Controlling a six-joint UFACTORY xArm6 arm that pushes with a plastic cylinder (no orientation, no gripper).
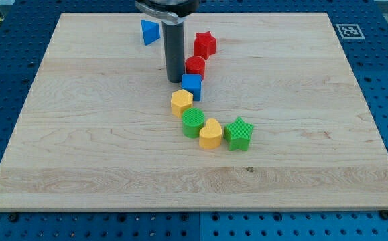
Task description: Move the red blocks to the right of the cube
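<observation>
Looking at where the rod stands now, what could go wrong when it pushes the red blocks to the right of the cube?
1. My tip stands close to the red cylinder and the blue cube; a push could shift the cube too.
2. The red cylinder nearly touches the red star, so both may move together and slide unpredictably.

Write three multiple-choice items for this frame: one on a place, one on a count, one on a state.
1. Where is my tip relative to the blue cube?
A. Just to its left in the view
B. Far to its right
C. Below the green star

2. How many red blocks are on the board?
A. One
B. Two
C. Four

3. How does the red cylinder stand to the blue cube?
A. Far apart
B. Stacked on top
C. Right beside it, toward the view's top

Answers: 1 A, the rod ends close by the cube's left edge. 2 B, the red star and the red cylinder. 3 C, no clear gap shows between them.
</observation>
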